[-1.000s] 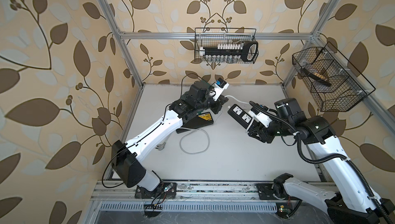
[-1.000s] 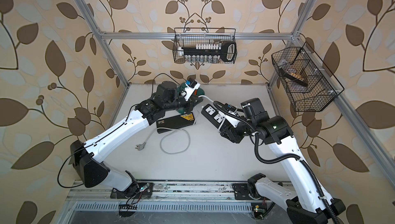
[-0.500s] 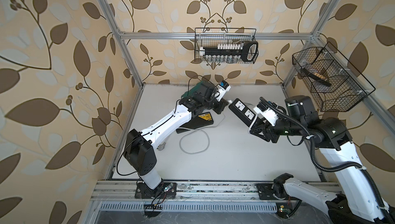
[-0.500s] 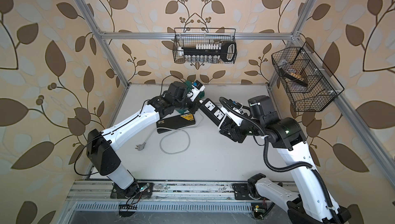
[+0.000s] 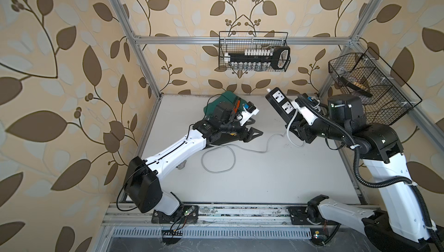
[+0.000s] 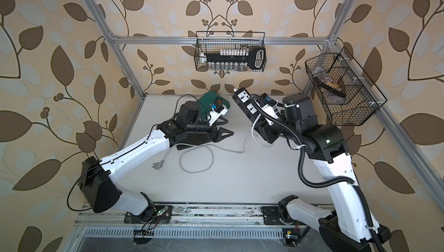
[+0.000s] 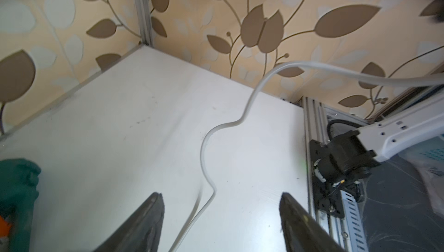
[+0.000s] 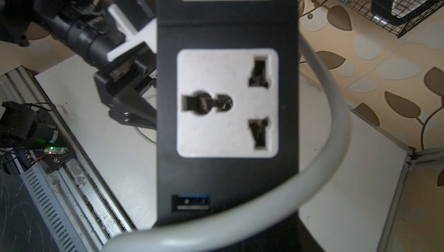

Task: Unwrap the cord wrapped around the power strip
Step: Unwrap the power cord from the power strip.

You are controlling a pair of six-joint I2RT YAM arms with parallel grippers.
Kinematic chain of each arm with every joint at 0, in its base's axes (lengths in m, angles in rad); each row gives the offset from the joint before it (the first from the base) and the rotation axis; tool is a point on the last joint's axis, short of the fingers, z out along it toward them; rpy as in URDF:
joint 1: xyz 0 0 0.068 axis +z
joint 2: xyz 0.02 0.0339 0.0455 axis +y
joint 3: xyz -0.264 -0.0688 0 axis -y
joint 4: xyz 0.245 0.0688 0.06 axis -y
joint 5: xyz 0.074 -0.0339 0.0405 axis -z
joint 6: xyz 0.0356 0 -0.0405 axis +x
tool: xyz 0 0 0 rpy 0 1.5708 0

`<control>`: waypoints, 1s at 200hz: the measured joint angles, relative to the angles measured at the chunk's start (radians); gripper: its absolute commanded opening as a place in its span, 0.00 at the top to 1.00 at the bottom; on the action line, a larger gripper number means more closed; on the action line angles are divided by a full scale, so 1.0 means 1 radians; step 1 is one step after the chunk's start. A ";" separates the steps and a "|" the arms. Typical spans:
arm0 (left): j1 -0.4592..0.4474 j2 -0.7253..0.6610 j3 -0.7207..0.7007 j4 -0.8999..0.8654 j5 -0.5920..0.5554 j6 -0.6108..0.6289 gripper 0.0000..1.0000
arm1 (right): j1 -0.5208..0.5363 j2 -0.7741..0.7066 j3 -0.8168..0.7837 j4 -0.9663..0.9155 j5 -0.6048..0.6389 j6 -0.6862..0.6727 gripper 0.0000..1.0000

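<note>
Firstly, the right gripper (image 5: 295, 128) had its jaws clamped on the lower end of the power strip (image 5: 279, 102) and held it clear of the table (image 5: 264, 190), near the far right corner. The strip was tilted, with its socket face upward and its free end toward the far edge. The right wrist view showed one white socket in full, part of a second, and a blue port.

The cord (image 8: 336, 118) crossed the socket face in a single arc at the port end, just beside the right jaws. From there it dropped to the table, ran toward the left edge and formed one loose loop near the middle of the table. Its grey plug (image 6: 157, 165) lay flat beside the left arm, toward the left edge.

The left gripper (image 7: 221, 195) was well above the table, to the left of the strip and apart from it. Its jaws were spread wide and held nothing. In the left wrist view the cord ran along the table between the two fingers (image 7: 146, 224) and was not pinched.

A green object (image 5: 227, 97) lay at the far edge, behind the left gripper. One wire basket (image 5: 253, 68) hung above the far edge, and a second basket (image 5: 384, 99) hung above the right edge.
</note>
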State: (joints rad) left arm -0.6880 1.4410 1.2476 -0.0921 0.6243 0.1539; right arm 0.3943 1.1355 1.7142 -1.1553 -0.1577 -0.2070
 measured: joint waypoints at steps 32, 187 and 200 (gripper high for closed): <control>-0.122 -0.035 -0.006 0.170 0.068 -0.002 0.19 | 0.000 0.013 0.028 0.021 0.029 0.034 1.00; -0.230 0.137 0.009 0.550 -0.049 -0.439 0.77 | 0.000 0.044 0.028 0.077 0.027 0.107 1.00; -0.230 0.137 0.009 0.556 -0.048 -0.441 0.83 | 0.000 0.043 0.027 0.077 0.028 0.107 1.00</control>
State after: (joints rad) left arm -0.9176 1.5776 1.2568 0.4637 0.5766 -0.2867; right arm 0.3943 1.1790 1.7416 -1.0782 -0.1299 -0.1001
